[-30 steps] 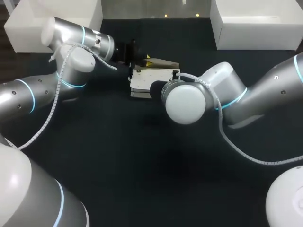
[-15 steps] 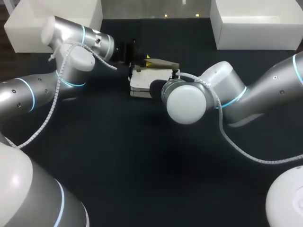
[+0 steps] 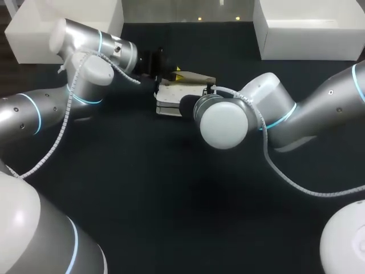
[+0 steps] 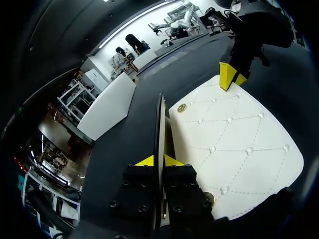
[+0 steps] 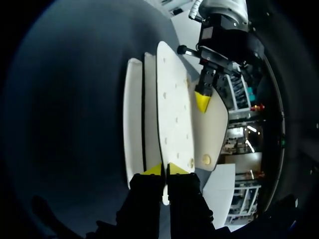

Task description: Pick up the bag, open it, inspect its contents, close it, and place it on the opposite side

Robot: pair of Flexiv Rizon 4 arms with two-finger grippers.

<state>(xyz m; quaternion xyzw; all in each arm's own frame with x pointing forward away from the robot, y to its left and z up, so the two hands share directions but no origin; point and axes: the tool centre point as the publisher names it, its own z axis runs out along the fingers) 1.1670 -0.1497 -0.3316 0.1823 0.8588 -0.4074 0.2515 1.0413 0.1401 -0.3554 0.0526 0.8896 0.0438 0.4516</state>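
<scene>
A white quilted bag (image 3: pixel 174 96) lies on the dark table at the middle back. Its flap (image 4: pixel 160 124) stands raised, and my left gripper (image 4: pixel 159 161) is shut on the flap's edge. In the head view my left gripper (image 3: pixel 173 73) is at the bag's far side. My right gripper (image 5: pixel 164 170) is shut on the rim of the studded white front panel (image 5: pixel 172 109), with two more white layers (image 5: pixel 133 124) beside it. My right arm's wrist (image 3: pixel 222 123) hides that gripper from above. The flap's pale underside (image 5: pixel 215 129) shows beyond the panel.
A white box (image 3: pixel 63 23) stands at the back left and another white box (image 3: pixel 308 28) at the back right. The dark table (image 3: pixel 171 200) stretches bare toward the front, between my two arms.
My right gripper's fingers have come together on the bag's front panel. The bag's near edge has shifted slightly. The left arm has kept still, holding the flap.
</scene>
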